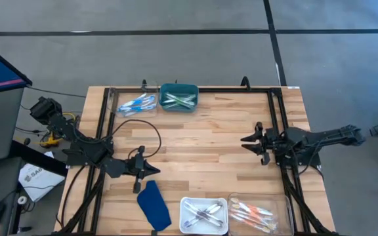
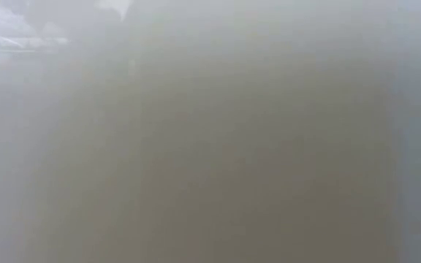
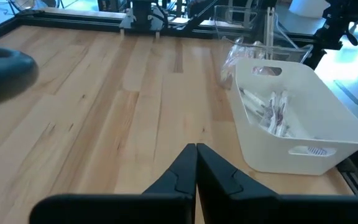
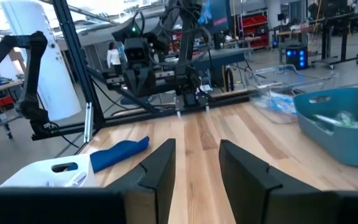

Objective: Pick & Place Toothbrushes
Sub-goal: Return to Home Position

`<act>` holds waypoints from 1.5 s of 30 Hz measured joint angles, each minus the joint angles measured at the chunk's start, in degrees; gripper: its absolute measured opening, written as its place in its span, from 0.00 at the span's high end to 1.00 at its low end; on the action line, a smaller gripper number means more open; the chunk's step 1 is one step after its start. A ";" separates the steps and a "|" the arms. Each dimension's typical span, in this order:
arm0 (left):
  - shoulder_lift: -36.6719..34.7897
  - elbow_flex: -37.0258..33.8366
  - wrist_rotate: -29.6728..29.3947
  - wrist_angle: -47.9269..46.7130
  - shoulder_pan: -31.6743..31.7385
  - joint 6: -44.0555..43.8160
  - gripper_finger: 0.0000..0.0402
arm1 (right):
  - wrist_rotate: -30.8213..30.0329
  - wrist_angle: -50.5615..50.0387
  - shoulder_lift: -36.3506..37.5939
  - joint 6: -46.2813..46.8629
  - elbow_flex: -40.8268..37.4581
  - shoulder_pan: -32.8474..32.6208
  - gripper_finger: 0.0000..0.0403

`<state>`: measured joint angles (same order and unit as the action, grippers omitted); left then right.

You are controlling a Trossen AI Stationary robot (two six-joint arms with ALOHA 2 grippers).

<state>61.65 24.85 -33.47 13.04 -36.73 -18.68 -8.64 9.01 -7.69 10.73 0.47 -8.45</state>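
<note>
Along the counter's (image 1: 202, 144) far and near edges sit the far clear bin (image 1: 117, 98), green bin (image 1: 178, 110), white bin (image 1: 204, 200) and near clear bin (image 1: 281, 219), each holding toothbrushes (image 1: 178, 99). Over the bare middle, the left claw (image 3: 196, 152) is pressed shut and empty, nearest the blue cloth. The right claw (image 4: 197, 146) is parted and empty, and both have room to retreat.

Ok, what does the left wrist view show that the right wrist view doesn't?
Left wrist only: the toothbrushes inside the white bin, a clear bin behind it, and the shut left gripper. Right wrist only: the teal bin, the blue cloth, a second clear bin holding blue toothbrushes, and the open right gripper. Both: the white bin and the wooden table.
</note>
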 joint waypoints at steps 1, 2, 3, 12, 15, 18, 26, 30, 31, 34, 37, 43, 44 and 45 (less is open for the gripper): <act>0.02 -0.44 0.02 0.35 0.00 -0.04 1.00 | -0.05 -0.61 0.70 -0.26 0.00 -0.02 0.71; 0.02 -0.84 0.00 0.86 0.02 -0.06 1.00 | -0.29 -1.32 1.43 -0.51 0.00 -0.02 0.71; 0.02 -1.28 0.02 1.61 0.02 -0.08 1.00 | -0.71 -1.95 2.07 -0.76 0.00 -0.02 0.71; -0.34 -1.80 0.08 4.26 1.57 4.30 1.00 | -3.45 -4.34 3.27 12.04 -0.04 -0.15 0.71; -0.86 -1.81 0.20 4.30 2.74 4.92 1.00 | -3.44 -4.32 3.27 15.74 -0.04 -0.15 0.71; -2.26 -1.83 1.83 4.15 3.80 6.30 1.00 | -3.45 -4.32 3.27 16.20 -0.04 -0.15 0.71; -8.72 -1.83 5.94 4.02 7.86 12.30 1.00 | -3.43 -4.32 3.27 16.30 -0.07 -0.15 0.71; -12.79 -1.83 5.92 3.80 9.62 15.97 1.00 | -3.43 -4.32 3.27 16.30 -0.07 -0.15 0.71; -13.77 -1.83 5.94 3.74 10.04 16.96 1.00 | -3.43 -4.32 3.27 16.30 -0.07 -0.15 0.71; -17.25 -1.83 5.92 1.71 10.79 18.68 1.00 | -3.43 -4.32 3.27 16.30 -0.09 -0.15 0.71; -21.03 -2.17 5.93 -0.87 11.01 19.78 1.00 | -3.43 -4.32 3.27 16.30 -0.09 -0.15 0.71; -30.88 -7.22 5.92 -1.54 10.95 20.34 1.00 | -3.43 -4.32 3.27 16.30 -0.09 -0.15 0.71; -32.61 -8.16 5.88 -1.81 11.09 20.37 1.00 | -3.43 -4.32 3.27 16.30 -0.09 -0.15 0.71; -34.17 -8.82 5.84 -2.11 11.30 20.39 1.00 | -3.43 -4.32 3.27 16.30 -0.09 -0.15 0.71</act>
<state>27.48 16.03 -27.63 10.93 -25.43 1.72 -12.08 4.69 -4.43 27.03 0.38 -8.60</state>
